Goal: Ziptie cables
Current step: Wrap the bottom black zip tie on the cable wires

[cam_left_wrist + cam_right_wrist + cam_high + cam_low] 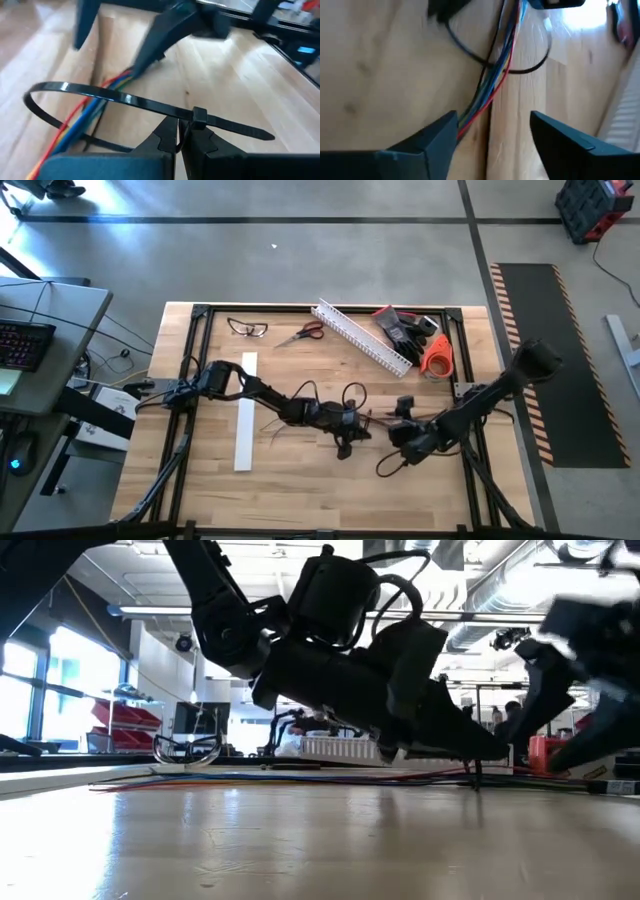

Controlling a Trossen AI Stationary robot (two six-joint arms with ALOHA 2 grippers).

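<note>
Ziptie looped around the cables

Left end effector point(179, 142) pinches the ziptie point(120, 97) circling the cables point(85, 115); right end effector point(492, 131) stands wide open, cables point(495, 75) between its fingers.

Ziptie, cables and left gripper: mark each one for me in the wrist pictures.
ziptie point(125, 98): left wrist view, on the black strap of the loop, above the wires.
cables point(495, 75): right wrist view, mid-bundle of coloured wires.
left gripper point(178, 140): left wrist view, between the shut fingertips, which pinch the ziptie just below its head.

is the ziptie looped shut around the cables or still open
Looped shut: the ziptie circles the cables, its tail threaded through its head, but the loop is wide, not cinched.
</note>
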